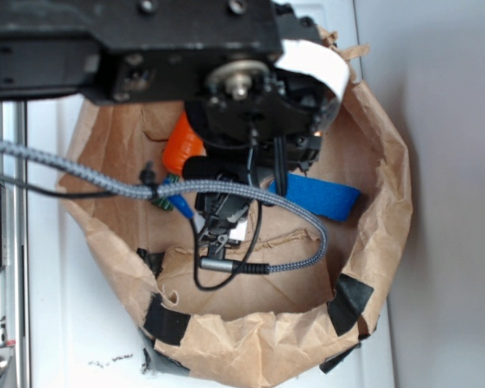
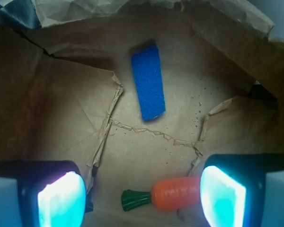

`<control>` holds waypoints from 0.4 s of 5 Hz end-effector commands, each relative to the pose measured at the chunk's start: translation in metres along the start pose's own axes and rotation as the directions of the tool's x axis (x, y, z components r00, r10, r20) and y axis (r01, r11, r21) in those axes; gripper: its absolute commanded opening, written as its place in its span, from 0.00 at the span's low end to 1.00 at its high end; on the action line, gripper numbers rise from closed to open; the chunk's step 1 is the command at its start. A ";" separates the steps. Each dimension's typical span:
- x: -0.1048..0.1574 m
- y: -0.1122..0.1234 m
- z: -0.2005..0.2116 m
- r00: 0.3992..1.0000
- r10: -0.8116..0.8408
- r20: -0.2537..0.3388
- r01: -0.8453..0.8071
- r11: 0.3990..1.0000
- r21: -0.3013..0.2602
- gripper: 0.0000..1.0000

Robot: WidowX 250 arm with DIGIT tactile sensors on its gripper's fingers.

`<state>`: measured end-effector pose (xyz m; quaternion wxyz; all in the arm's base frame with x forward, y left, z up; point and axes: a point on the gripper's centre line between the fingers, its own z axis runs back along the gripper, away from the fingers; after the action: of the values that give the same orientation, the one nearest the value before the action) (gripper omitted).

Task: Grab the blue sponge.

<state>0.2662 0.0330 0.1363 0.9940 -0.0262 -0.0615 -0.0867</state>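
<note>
The blue sponge [image 2: 149, 82] lies flat on the brown paper floor of the bag, ahead of the fingers and a little right of centre in the wrist view. From outside, the blue sponge [image 1: 319, 196] peeks out to the right of the arm. My gripper [image 2: 142, 198] hangs open above the paper, glowing pads [image 2: 61, 201] far apart and nothing held. An orange toy carrot [image 2: 175, 193] with a green top lies between the fingers, its fat end by the right pad. The gripper [image 1: 218, 230] itself is mostly hidden by the arm in the exterior view.
A torn brown paper bag [image 1: 372, 242] walls in the work area, patched with black tape [image 1: 349, 301]. The orange carrot [image 1: 180, 145] shows left of the wrist. A braided cable [image 1: 81, 174] loops across the bag. Creased paper seams [image 2: 109, 118] cross the floor.
</note>
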 end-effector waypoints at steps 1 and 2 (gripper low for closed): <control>0.007 0.004 -0.012 0.996 -0.083 0.036 0.084 0.996 -0.023 1.00; 0.023 0.011 -0.029 0.991 -0.099 0.093 0.102 0.994 -0.033 1.00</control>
<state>0.2893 0.0346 0.0990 0.9853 -0.0541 -0.0857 -0.1373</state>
